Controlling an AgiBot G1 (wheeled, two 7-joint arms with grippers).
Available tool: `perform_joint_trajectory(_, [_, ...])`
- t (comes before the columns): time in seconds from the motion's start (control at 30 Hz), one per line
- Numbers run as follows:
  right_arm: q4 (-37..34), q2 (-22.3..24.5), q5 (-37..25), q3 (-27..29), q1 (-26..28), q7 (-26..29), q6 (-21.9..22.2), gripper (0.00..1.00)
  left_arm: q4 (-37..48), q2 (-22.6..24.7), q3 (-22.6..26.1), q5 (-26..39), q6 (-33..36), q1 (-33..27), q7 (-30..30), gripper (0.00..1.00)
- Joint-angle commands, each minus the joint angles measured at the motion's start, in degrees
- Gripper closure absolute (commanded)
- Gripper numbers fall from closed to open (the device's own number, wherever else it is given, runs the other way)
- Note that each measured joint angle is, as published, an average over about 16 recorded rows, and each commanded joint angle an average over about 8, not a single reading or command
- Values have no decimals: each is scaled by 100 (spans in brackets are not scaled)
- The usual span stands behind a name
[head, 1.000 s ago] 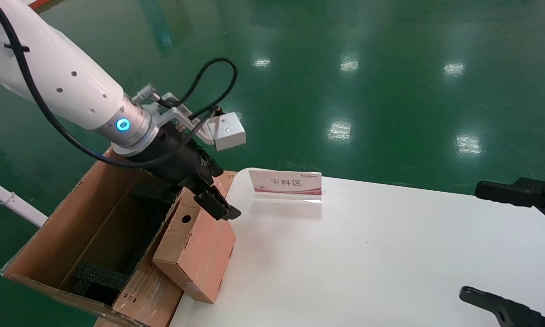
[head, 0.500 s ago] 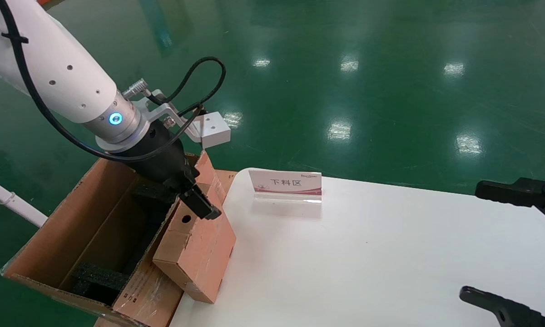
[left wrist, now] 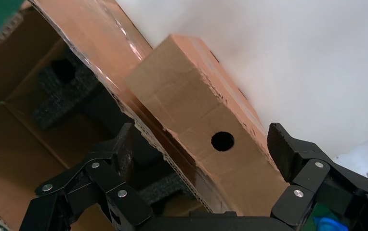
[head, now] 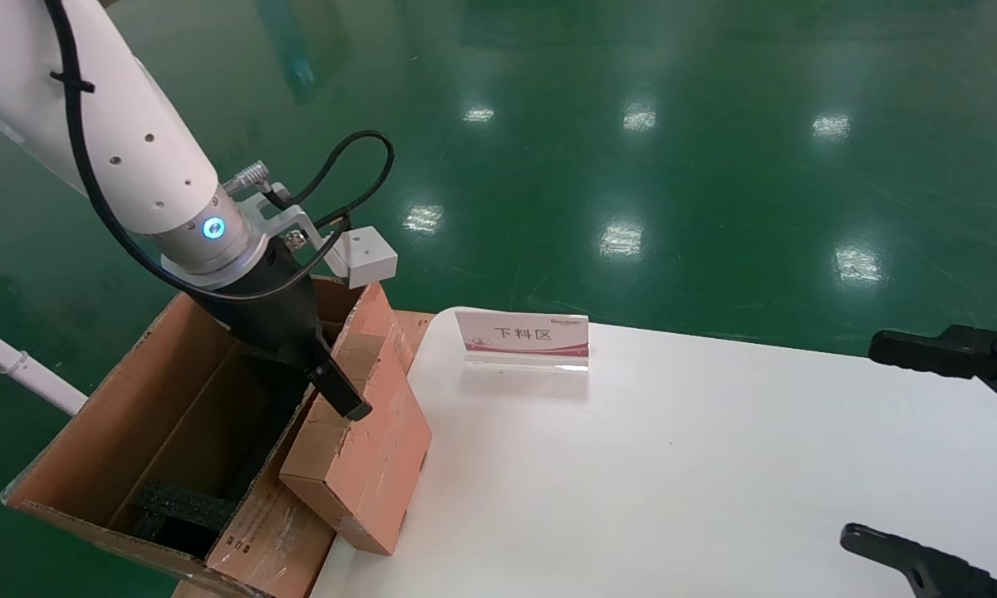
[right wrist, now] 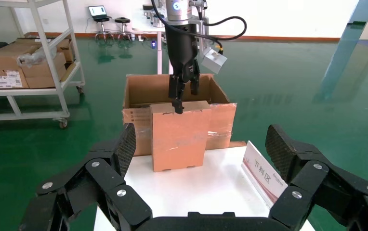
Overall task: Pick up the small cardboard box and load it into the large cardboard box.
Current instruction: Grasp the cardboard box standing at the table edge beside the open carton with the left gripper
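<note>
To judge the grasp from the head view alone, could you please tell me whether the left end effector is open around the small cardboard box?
Observer: The left wrist view shows the left end effector open, with the small cardboard box presenting its holed narrow side between the fingers.
Operator: Is anything else between them?
Observer: The near wall of the large cardboard box; one finger is over its inside.
Operator: Is the small box on the table?
Observer: The right end effector, parked, shows it upright on the white table, against that taped wall.
</note>
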Motion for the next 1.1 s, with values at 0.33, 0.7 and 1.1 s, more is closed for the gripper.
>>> perform_joint_trajectory(0.33, [0,2,3,-4,1,-2,2,0,418,120,461,-210,-104,14,39,0])
perform_joint_trajectory(0.7, [0,4,6,-9,2,-4,4,0,824,245,588,-425,-152,152,316,0])
perform_joint_trajectory(1.1, [0,5,9,-13,2,-7,6,0,1149,344,658,-581,-230,302,543,0])
